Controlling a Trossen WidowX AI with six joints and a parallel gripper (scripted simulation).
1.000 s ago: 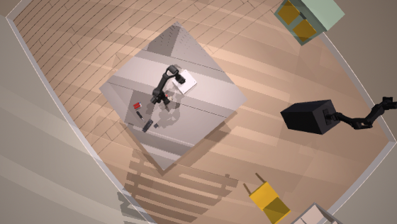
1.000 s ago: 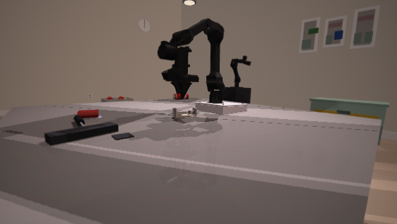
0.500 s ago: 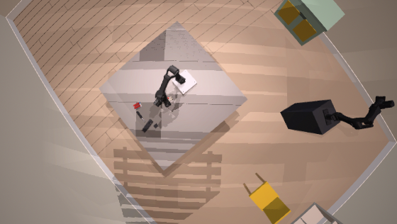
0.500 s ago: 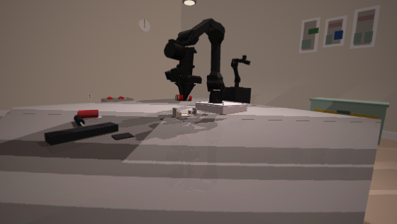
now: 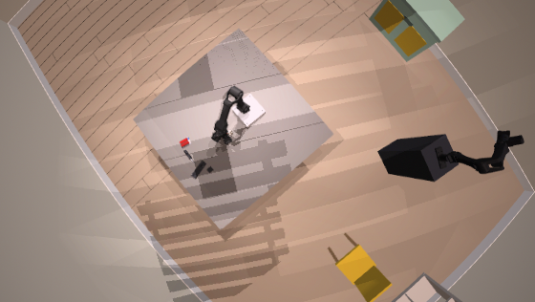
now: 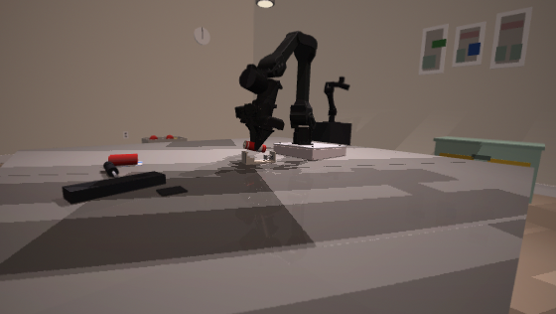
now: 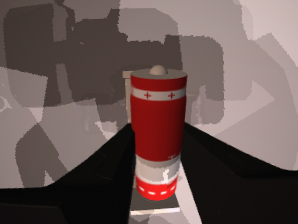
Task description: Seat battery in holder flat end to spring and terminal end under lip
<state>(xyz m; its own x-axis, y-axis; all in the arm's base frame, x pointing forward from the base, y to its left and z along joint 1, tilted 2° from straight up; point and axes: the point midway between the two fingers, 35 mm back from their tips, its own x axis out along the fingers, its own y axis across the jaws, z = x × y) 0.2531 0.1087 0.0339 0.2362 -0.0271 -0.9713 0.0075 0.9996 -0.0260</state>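
My gripper (image 7: 156, 129) (image 6: 257, 141) (image 5: 223, 138) is shut on a red battery (image 7: 158, 106) (image 6: 252, 146) with white bands. The fingers grip its lower part, and its terminal nub end is tilted towards the wrist camera. In the exterior view the battery lies roughly level, just above the small pale holder (image 6: 252, 159) on the table, not touching it as far as I can tell. In the wrist view the holder is almost wholly hidden behind the battery; only a pale edge (image 7: 127, 90) shows to the left of it, and the holder's other end below it.
The arm's white base plate (image 6: 310, 150) (image 5: 251, 111) stands right behind the holder. To the left lie a second red cylinder (image 6: 123, 159) (image 5: 184, 141), a dark tool (image 6: 110, 169), a long black bar (image 6: 114, 186) (image 5: 199, 169) and a small black slab (image 6: 172, 190).
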